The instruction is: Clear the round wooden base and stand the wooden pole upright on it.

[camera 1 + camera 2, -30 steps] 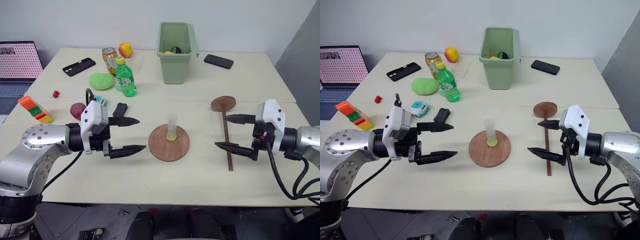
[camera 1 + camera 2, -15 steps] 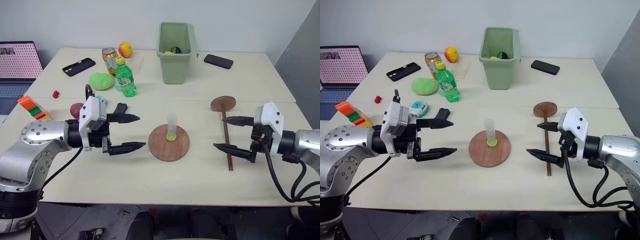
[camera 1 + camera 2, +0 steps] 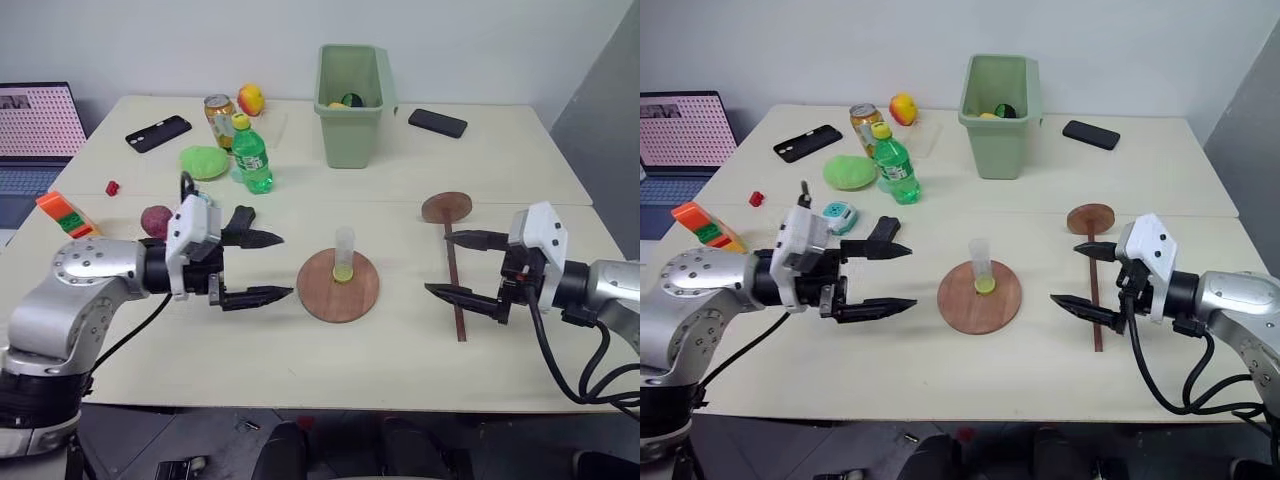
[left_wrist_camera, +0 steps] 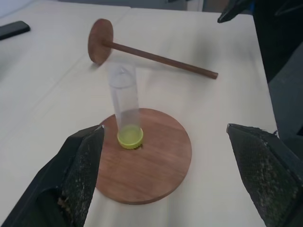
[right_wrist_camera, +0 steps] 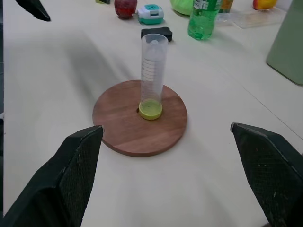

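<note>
The left gripper [image 3: 262,268], jaws spread and empty, is facing the light, tip-prone clear tube [image 3: 344,256] standing on the round wooden base [image 3: 338,291] mid-table, best pinched low, while the stiff wooden pole [image 3: 454,279] is lying near the right edge

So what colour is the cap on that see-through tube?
Yellow-green. The cap at the tube's bottom shows best in the right wrist view.

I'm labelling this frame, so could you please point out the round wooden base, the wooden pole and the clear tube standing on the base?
round wooden base [image 3: 322,298], left eye view, bare front part.
wooden pole [image 3: 455,290], left eye view, mid-shaft.
clear tube [image 5: 153,56], right wrist view, middle of its wall.
</note>
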Robot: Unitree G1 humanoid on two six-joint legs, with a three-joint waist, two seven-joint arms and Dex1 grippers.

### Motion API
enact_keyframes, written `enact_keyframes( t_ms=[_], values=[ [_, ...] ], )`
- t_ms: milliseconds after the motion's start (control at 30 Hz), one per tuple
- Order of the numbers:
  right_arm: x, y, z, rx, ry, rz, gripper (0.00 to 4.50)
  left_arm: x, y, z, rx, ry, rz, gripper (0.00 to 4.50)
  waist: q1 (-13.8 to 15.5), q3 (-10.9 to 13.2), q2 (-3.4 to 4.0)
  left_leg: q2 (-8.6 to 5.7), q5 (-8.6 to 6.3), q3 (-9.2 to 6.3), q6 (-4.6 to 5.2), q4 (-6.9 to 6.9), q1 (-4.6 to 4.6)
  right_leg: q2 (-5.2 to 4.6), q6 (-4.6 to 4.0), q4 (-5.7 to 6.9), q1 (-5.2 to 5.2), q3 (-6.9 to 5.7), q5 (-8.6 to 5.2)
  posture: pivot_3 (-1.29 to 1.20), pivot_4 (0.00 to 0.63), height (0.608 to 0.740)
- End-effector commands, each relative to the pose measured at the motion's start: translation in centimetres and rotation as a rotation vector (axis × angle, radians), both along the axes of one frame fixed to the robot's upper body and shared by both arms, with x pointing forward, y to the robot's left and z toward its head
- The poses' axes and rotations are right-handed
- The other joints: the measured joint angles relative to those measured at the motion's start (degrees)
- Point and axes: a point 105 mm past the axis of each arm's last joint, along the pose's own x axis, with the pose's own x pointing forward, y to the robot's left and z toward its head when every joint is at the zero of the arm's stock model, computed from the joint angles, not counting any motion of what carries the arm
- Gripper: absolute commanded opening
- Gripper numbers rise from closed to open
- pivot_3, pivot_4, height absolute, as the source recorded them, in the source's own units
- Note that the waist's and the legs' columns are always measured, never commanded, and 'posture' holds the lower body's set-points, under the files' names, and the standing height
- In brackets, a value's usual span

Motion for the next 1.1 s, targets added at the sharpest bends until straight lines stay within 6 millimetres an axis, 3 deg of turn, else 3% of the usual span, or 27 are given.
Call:
enact_keyframes(
  t_ms=[33, 267, 467, 733, 833, 1100],
  values=[
    [-0.5, 0.8, 1.3, 0.006, -0.052, 0.032, 4.5, 0.9, -1.4, -0.9, 0.005, 0.021, -0.016, 4.3, 0.0, 0.0, 0.0, -0.01, 0.0, 0.01, 0.0, 0.0, 0.0, 0.0, 0.0, 0.0, 0.0, 0.01, 0.0, 0.0, 0.15, 0.74],
    [-1.2, 1.0, 1.9, 0.01, -0.058, 0.028, 4.5, 3.6, -3.9, -4.5, 0.008, 0.085, 0.021, 4.3, -0.1, 0.0, 0.0, -0.02, 0.0, -0.03, 0.0, 0.02, -0.11, 0.0, 0.0, -0.01, -0.07, -0.02, 0.0, 0.0, 0.15, 0.74],
    [-1.5, 1.2, 1.9, 0.023, -0.062, 0.007, 4.5, 5.3, -6.3, -5.6, -0.025, 0.065, 0.047, 4.3, 0.0, 0.0, 0.0, -0.05, 0.01, -0.06, -0.01, 0.07, -0.16, -0.03, 0.0, 0.0, -0.07, -0.04, 0.0, 0.0, 0.15, 0.74],
    [-1.6, 1.3, 2.0, 0.036, -0.067, -0.009, 4.5, 7.4, -7.8, -6.0, -0.063, 0.058, 0.104, 4.3, 0.0, 0.0, -0.01, -0.05, 0.01, -0.06, -0.01, 0.09, -0.17, -0.02, 0.0, 0.01, -0.07, -0.05, 0.0, 0.0, 0.15, 0.74],
    [-1.6, 1.4, 2.0, 0.04, -0.069, -0.013, 4.5, 7.3, -8.5, -5.8, -0.089, 0.053, 0.084, 3.82, 0.0, 0.0, -0.01, -0.05, 0.01, -0.06, -0.01, 0.09, -0.19, -0.02, 0.0, 0.0, -0.08, -0.05, 0.0, 0.0, 0.15, 0.74],
    [-1.4, 1.3, 2.0, 0.046, -0.066, -0.019, 4.5, 6.6, -8.5, -6.2, -0.098, 0.052, 0.064, 1.92, 0.0, 0.0, -0.01, -0.04, 0.01, -0.07, -0.01, 0.09, -0.18, -0.02, 0.0, 0.01, -0.08, -0.05, 0.0, 0.0, 0.15, 0.74]
  ],
)
